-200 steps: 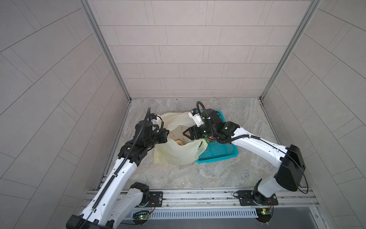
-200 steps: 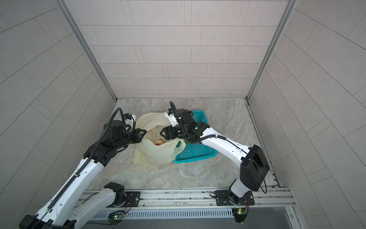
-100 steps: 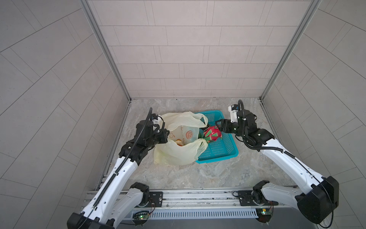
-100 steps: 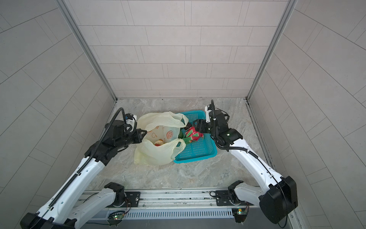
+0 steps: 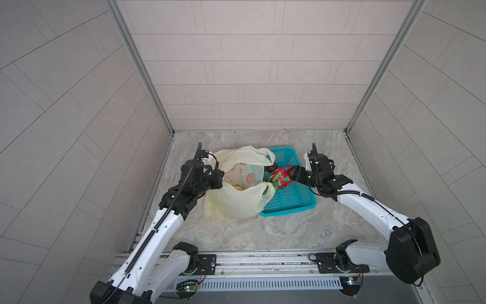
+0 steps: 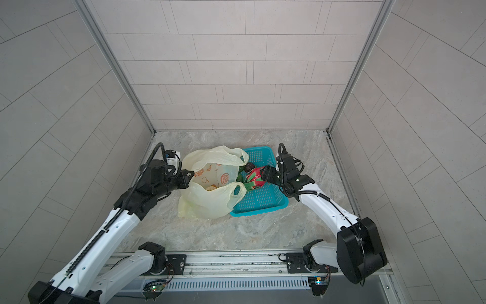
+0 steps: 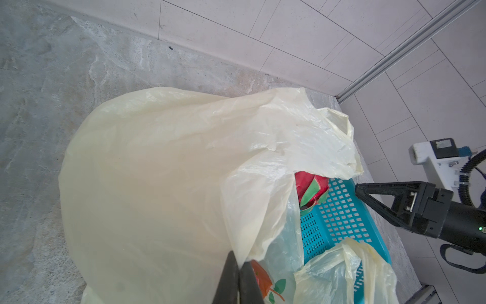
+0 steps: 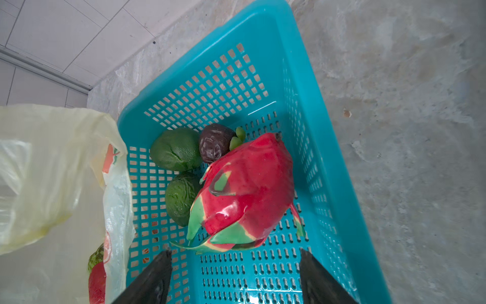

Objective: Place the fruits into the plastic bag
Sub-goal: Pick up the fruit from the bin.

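Note:
The plastic bag (image 5: 236, 202) (image 6: 207, 204) lies open on the floor, its rim overlapping the teal basket (image 5: 289, 204) (image 8: 236, 79). My left gripper (image 5: 220, 179) (image 7: 238, 256) is shut on the bag's near rim and holds the mouth up. A pale fruit (image 5: 238, 187) lies inside the bag. In the basket lie a red-pink dragon fruit (image 5: 280, 177) (image 8: 247, 189), two green fruits (image 8: 176, 148) (image 8: 181, 197) and a dark brown one (image 8: 214, 143). My right gripper (image 5: 293, 172) (image 8: 234, 254) is open just short of the dragon fruit, touching nothing.
The bag and basket sit mid-floor on grey marbled stone. Tiled walls close in on three sides, and the back wall is just behind the basket (image 6: 259, 152). Bare floor stretches to the right of the basket and toward the front rail.
My right arm has pulled out from over the bag's mouth, swung to the right of the basket, then come back in toward the dragon fruit. The left gripper has kept its hold.

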You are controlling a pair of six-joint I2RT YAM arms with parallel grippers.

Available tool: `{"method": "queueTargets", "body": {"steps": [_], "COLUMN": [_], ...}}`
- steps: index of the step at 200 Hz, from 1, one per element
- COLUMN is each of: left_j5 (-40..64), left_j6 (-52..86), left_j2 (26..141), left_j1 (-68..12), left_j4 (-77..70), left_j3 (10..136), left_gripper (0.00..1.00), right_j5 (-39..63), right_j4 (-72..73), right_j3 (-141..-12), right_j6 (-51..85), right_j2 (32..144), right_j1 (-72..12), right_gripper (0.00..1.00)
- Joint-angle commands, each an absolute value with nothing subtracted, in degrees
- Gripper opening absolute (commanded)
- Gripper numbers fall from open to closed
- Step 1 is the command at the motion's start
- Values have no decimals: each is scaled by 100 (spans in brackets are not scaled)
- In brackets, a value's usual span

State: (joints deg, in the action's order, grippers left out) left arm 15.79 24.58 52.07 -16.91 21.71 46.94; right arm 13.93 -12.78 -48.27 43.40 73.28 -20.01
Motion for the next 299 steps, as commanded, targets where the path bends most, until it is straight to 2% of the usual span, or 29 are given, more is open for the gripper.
{"method": "queueTargets", "body": {"steps": [1,59,102,216,299], "left_j5": [1405,1448,1450,1495,1578], "left_j6": [2538,2470,2520,2294,2321], "left_j2": [5161,5285,5268,5324,5404], "left_j1": [-1704,-1697,-1703,-1700,-1705], "left_j4": [1906,1968,1985,2382,2424], "left_j3": [4513,4631,4614,4887,4935], "left_gripper": [0,0,0,0,0], "right_j5": [1481,1486,1094,801,676], "right_j4": [-991,-954,-1409,-1527,-1602], "right_j3": [-4773,-4789,-5040,-5467,-5533], "right_j6": [4685,4871,5004,6233,5959], "right_j2": [7442,7635,7724,8138,8441], "right_j1": [-2074,-2151,-2391,-2737,-2988], "right_gripper": [75,75,76,78,79]}}
